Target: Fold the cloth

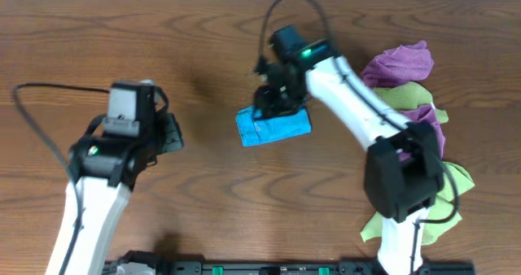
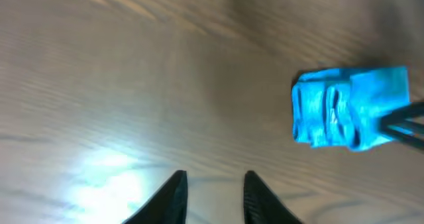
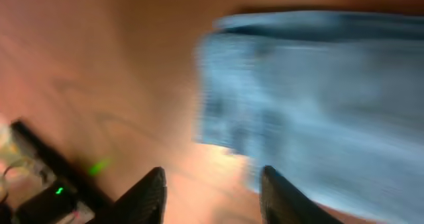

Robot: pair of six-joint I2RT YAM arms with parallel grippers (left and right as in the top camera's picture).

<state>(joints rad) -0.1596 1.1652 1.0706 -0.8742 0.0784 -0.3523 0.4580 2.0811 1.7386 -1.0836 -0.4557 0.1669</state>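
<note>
Blue cloth [image 1: 273, 126] lies near the middle of the wooden surface [image 1: 203, 47], already bunched into a small, thick rectangle with ridged folds on top. In the left wrist view the blue cloth [image 2: 348, 108] sits off to the far right, well apart from that arm's fingers.

Right arm: base at the lower right, forearm running diagonally up and to the left across the surface, wrist bent downward over the cloth. Right tool [image 1: 273, 104] hangs directly above the cloth's upper edge. Whether it touches the fabric cannot be told from overhead. The right wrist view is blurred; right tool [image 3: 212, 174] shows its two dark fingers [image 3: 149, 197] partly open with nothing between them, and the blue cloth [image 3: 318, 105] fills the upper right just beyond the tips.

Left arm: rises from the lower left, wrist turned toward the right, well away from the cloth. Left tool [image 1: 169, 133] is above bare wood. In its own camera the left tool [image 2: 214, 177] has a moderate gap between the fingers [image 2: 173, 199], holding nothing.

A pile of purple and green cloths [image 1: 403, 84] rests at the right edge, partly behind the right arm. A black rail [image 1: 285, 268] runs along the near edge.
</note>
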